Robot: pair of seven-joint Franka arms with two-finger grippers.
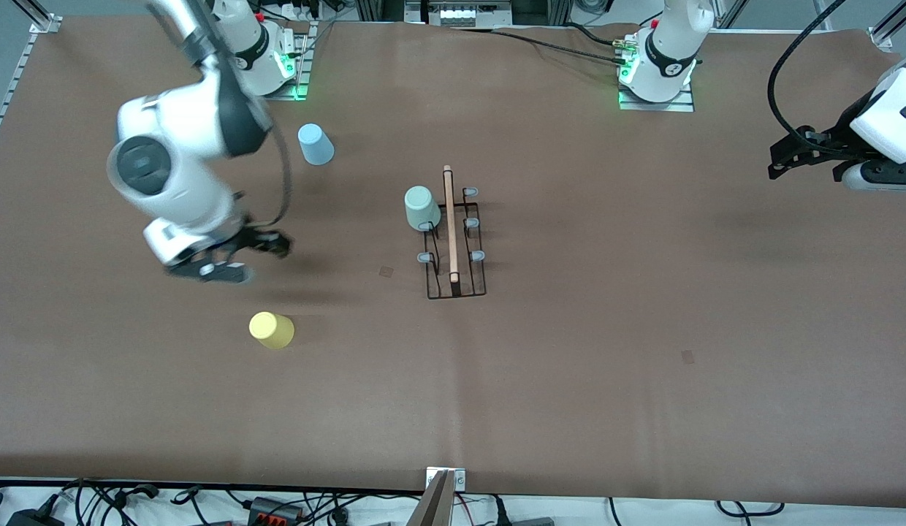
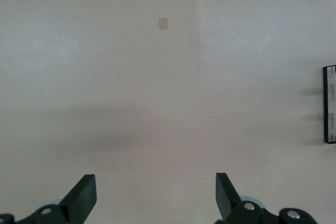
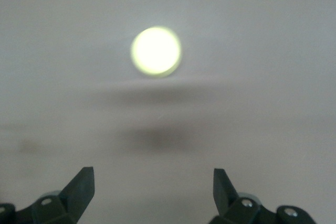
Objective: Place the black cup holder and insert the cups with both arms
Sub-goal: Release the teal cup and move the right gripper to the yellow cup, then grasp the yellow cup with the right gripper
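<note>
The black cup holder stands mid-table with its wooden rod on top. A mint cup sits on one prong, on the side toward the right arm's end. The blue cup stands on the table near the right arm's base. The yellow cup stands nearer the front camera and appears as a bright disc in the right wrist view. My right gripper hangs open and empty over the table beside the yellow cup. My left gripper waits open and empty at the left arm's end.
Small tape marks lie on the brown table cover. One mark and an edge of the holder's base appear in the left wrist view. Cables run along the table's front edge.
</note>
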